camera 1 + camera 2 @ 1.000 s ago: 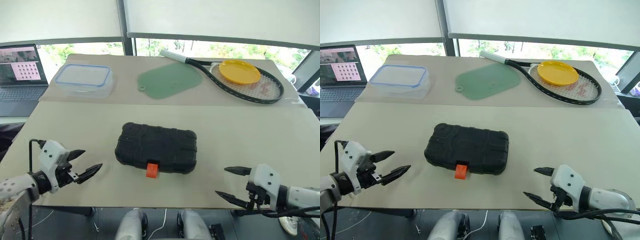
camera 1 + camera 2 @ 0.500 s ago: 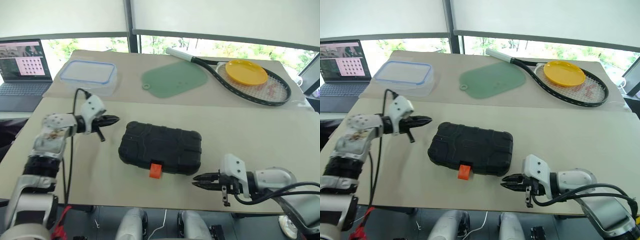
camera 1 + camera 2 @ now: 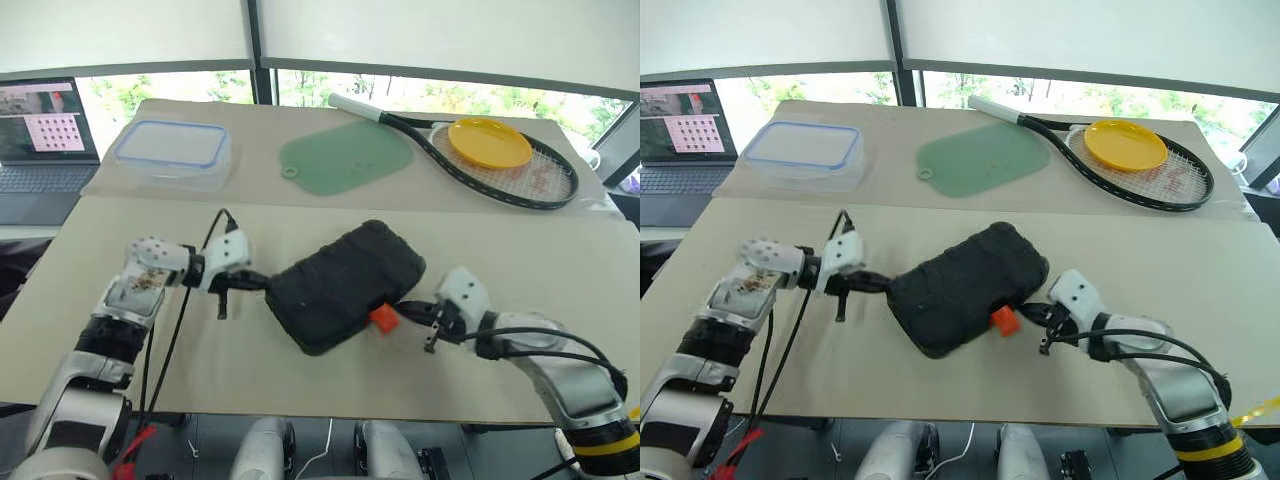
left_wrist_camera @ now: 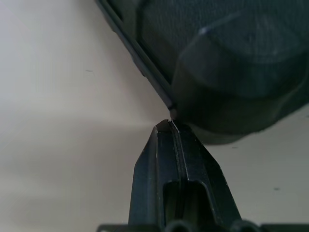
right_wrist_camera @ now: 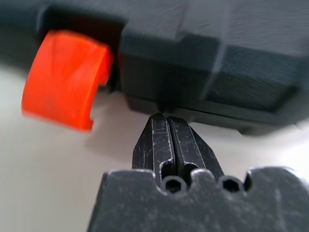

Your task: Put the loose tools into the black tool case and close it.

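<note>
Black tool case (image 3: pixel 345 284), no legible markings

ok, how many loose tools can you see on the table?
0. The black tool case is shut, lying askew between both grippers; any tools may be hidden inside it.

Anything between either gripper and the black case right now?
Nothing visible. The left gripper, fingers shut, has its tip at the edge of the black tool case on the robot's left. The right gripper, also shut, has its tip against the front wall beside the orange latch. Only bare table lies around the case.
</note>
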`<action>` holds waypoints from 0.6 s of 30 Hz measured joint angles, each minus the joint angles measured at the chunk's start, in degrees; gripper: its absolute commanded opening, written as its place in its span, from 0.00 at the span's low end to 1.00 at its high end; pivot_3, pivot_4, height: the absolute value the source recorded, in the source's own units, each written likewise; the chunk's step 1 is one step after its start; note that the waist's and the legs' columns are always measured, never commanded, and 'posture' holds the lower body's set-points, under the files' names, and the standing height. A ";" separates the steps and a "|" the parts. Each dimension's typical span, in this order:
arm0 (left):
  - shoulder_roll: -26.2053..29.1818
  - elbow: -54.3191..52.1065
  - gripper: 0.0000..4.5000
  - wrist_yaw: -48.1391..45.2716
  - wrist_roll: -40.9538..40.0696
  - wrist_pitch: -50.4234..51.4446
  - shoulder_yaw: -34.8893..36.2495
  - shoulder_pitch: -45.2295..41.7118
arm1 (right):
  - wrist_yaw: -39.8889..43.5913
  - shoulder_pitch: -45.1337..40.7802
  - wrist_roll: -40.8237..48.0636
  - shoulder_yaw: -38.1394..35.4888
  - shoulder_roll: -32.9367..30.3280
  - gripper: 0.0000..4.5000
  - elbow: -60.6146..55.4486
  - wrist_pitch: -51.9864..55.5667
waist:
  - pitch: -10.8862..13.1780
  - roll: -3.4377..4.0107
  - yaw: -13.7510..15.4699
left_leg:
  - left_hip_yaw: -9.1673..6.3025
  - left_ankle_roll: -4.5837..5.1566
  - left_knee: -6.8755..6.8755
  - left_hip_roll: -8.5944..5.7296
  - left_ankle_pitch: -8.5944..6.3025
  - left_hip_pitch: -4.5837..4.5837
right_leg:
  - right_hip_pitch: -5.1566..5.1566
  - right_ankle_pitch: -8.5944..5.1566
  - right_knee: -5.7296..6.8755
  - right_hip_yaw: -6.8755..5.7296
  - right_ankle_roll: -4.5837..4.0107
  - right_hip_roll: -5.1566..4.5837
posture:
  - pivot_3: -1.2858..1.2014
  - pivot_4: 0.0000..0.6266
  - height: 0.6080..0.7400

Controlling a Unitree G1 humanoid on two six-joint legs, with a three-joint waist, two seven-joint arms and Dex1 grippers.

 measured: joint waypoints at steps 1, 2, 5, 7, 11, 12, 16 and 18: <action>0.04 -0.90 0.00 0.06 -0.29 0.86 0.15 -0.04 | 0.34 0.78 0.03 -0.35 -0.25 0.00 -0.37 0.00 | 0.00 0.00 0.04 | -0.01 0.00 0.00 -0.01 0.00 0.00 | 0.00 0.00 0.01 0.00 0.00 0.00 | 0.52 0.24 0.99; 0.02 -1.28 0.00 0.13 -0.96 1.62 0.38 -0.76 | 1.15 2.13 0.25 -0.72 -1.36 0.00 -1.09 0.00 | 0.00 0.00 0.15 | -0.02 0.02 0.01 -0.03 -0.01 0.00 | 0.00 0.00 0.00 0.01 0.01 0.00 | 0.52 0.24 0.99; -0.14 -1.35 0.00 0.09 -3.08 6.48 1.51 -5.05 | 5.10 4.88 0.96 -2.24 -5.42 0.00 -2.58 -0.04 | 0.02 -0.01 0.32 | -0.07 0.05 0.15 -0.04 -0.03 -0.11 | -0.01 0.01 0.02 -0.05 0.04 0.00 | 0.52 0.24 0.99; -0.15 -3.13 0.00 -0.14 -5.50 10.33 3.22 -8.86 | 7.86 5.80 1.81 -3.37 -8.14 0.00 -3.40 -0.04 | 0.02 -0.01 0.29 | -0.11 0.11 0.31 0.00 -0.06 -0.11 | 0.05 0.01 0.03 -0.07 0.07 0.02 | 0.52 0.24 0.99; -1.30 -11.78 0.00 -1.84 -7.84 14.03 1.43 -10.65 | 12.43 5.62 3.87 -3.98 -10.32 0.00 -4.65 -0.04 | -0.08 0.16 -0.16 | -0.10 0.14 0.32 -0.06 -0.09 -0.01 | 0.14 -0.03 0.02 0.07 0.16 0.01 | 0.52 0.24 0.99; -2.06 -12.83 0.00 -2.00 -7.49 13.47 -0.33 -9.75 | 13.20 5.29 4.24 -3.90 -10.47 0.00 -4.64 0.00 | -0.09 0.17 -0.23 | -0.08 0.13 0.32 -0.06 -0.09 -0.01 | 0.12 -0.03 0.03 0.08 0.16 0.02 | 0.52 0.24 0.99; -5.68 -12.14 0.00 -0.09 -2.06 6.49 -7.08 -7.08 | 14.77 1.46 5.06 -2.33 -10.47 0.00 -4.50 0.84 | -0.09 0.12 -0.21 | -0.11 0.09 0.37 -0.05 -0.07 0.00 | 0.14 0.00 0.03 0.05 0.08 0.14 | 0.52 0.24 0.99; -5.98 -11.56 0.00 1.00 0.58 2.12 -8.75 -7.52 | 15.09 -1.25 5.20 -1.14 -9.95 0.00 -4.41 1.33 | -0.13 0.20 0.09 | -0.12 0.14 0.36 -0.06 -0.09 0.09 | 0.24 0.01 0.00 0.08 0.08 0.07 | 0.52 0.24 0.99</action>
